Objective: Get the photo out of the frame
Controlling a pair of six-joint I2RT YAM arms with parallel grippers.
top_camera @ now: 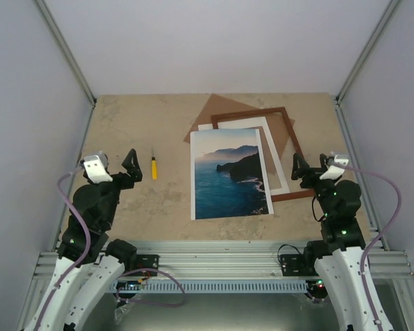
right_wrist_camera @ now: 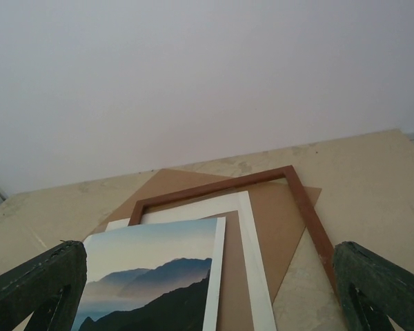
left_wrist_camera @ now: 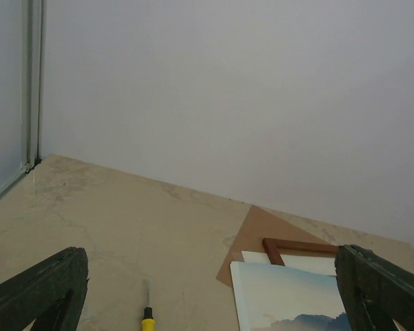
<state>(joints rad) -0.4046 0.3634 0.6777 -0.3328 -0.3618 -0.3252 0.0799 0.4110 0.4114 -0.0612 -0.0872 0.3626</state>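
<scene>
Both grippers stood wide open and empty above the near edge of the tabletop [top_camera: 124, 124], the left gripper [top_camera: 129, 165] well apart from the pile and the right gripper [top_camera: 300, 171] just beside the frame's [top_camera: 297, 148] near right corner. Between them lay the photo [top_camera: 229, 176], flat and face up, its long axis running from near to far. It sat on top of the stack rather than inside the frame, its far right part overlapping the white mat [top_camera: 274, 158], which in turn lay partly under the frame and on a brown board [top_camera: 205, 114]. The photo lay to the right of the left gripper and to the left of the right one; the right gripper looked the nearer to it, though the mat and frame rail lay between. A yellow screwdriver [top_camera: 153, 167] lay between the left gripper and the photo. The top view gave the whole layout. The left wrist view caught only the photo's far left corner. The right wrist view showed the layering best: a narrow brown strip beside the photo's right edge, then mat, board and rail. Judging by this, the photo seemed already freed.
</scene>
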